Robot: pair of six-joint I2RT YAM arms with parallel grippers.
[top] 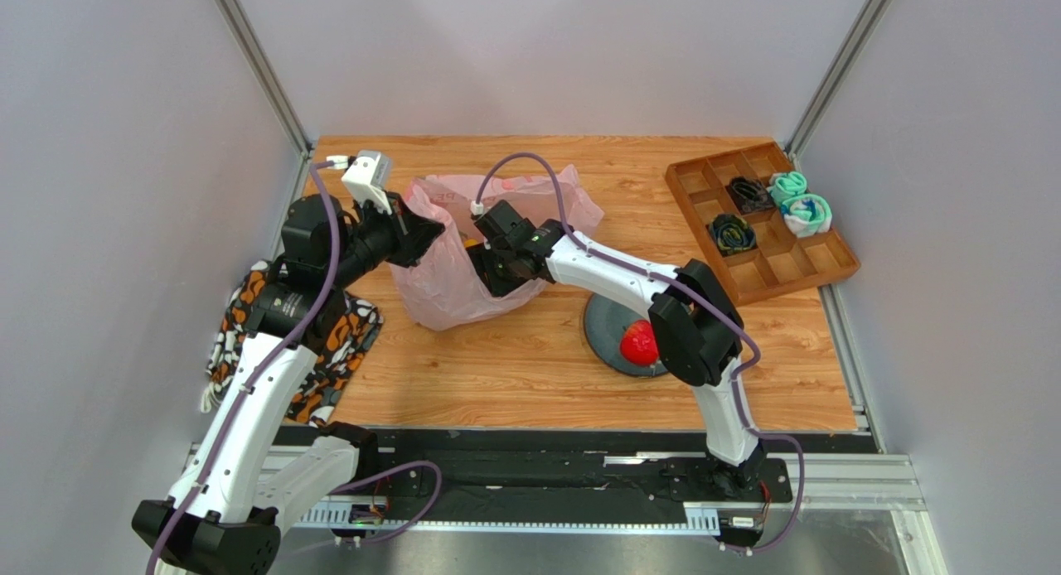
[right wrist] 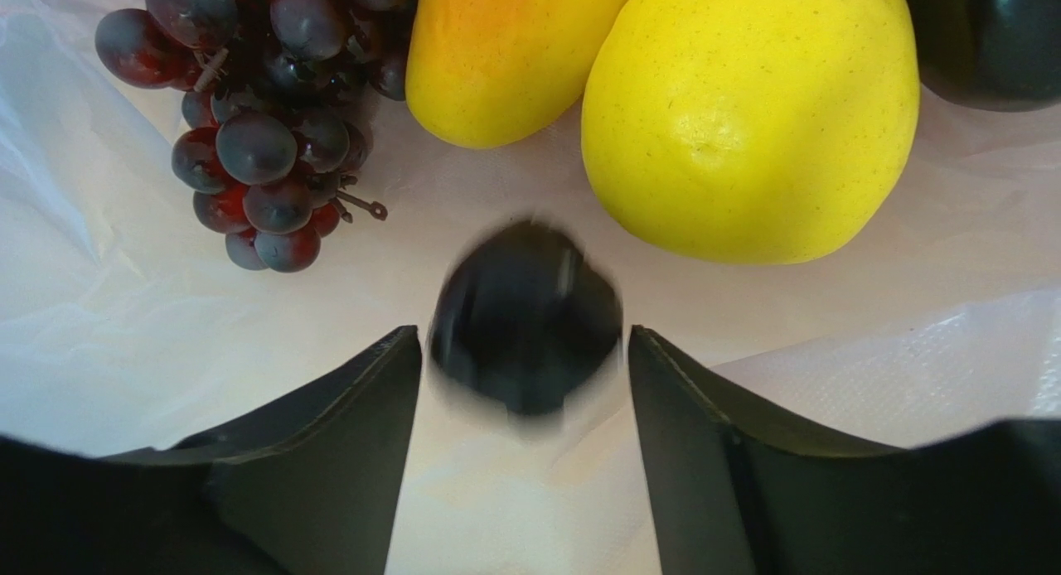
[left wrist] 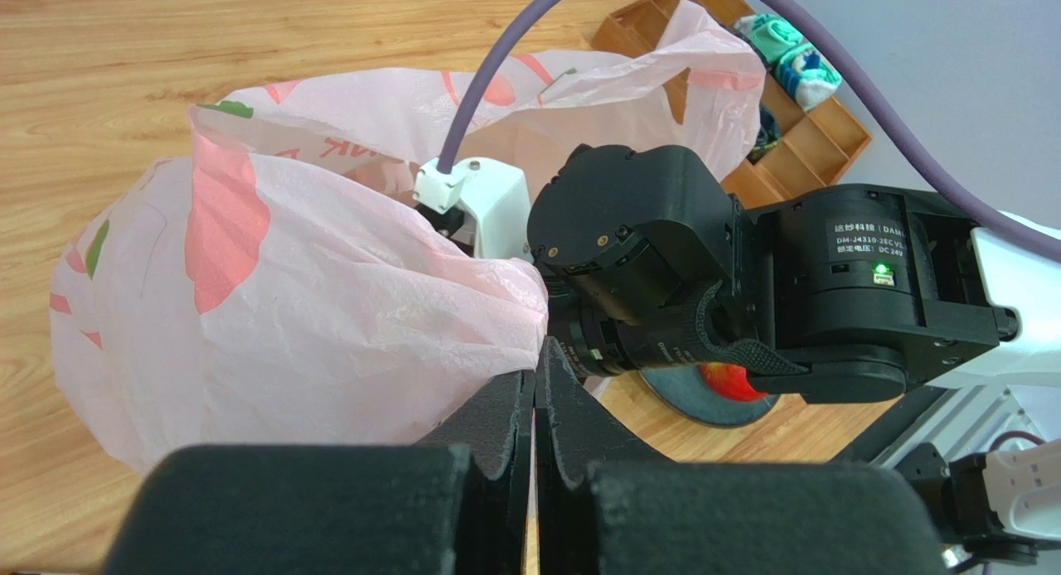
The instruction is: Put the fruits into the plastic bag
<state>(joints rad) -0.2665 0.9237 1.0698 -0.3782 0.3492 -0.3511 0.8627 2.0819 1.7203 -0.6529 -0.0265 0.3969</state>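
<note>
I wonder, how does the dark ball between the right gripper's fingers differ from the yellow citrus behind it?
Colour: the dark ball is near black, the yellow citrus bright yellow.
Sharpness: the dark ball is blurred, the yellow citrus crisp and finely speckled.
Place: the dark ball is between the open right gripper's fingers, touching neither; the yellow citrus lies beyond them.
Both are rounded, over the plastic bag.

A divided wooden tray (top: 778, 272) is set far right on the tabletop (top: 523, 364), with coiled bundles (top: 797, 202) kept inside. A patterned cloth (top: 349, 334) is laid at the left edge.
</note>
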